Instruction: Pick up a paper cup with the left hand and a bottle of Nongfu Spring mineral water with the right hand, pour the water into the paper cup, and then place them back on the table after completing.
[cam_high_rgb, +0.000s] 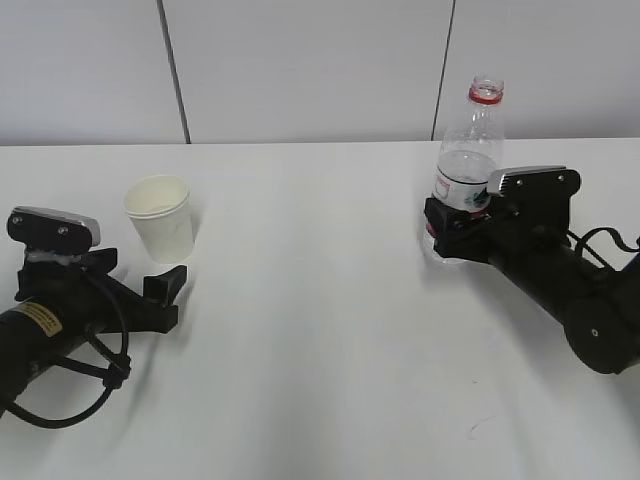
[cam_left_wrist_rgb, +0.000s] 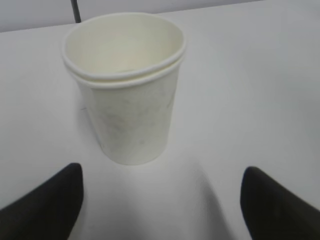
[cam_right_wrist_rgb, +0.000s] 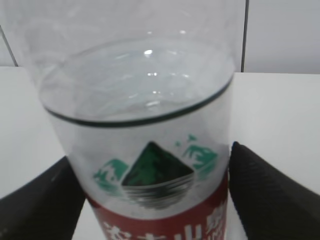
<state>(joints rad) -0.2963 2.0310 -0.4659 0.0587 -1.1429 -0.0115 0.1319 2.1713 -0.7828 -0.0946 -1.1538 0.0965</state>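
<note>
The paper cup stands upright on the white table at the left, and looks like two nested cups in the left wrist view. My left gripper is open just short of the cup, its fingers spread wide and touching nothing. The Nongfu Spring bottle, uncapped with a red neck ring and partly full, stands at the right. My right gripper is open around its labelled lower body, with a finger at each side.
A grey panelled wall runs behind the table's far edge. Loose black cables hang by the left arm near the table's front left.
</note>
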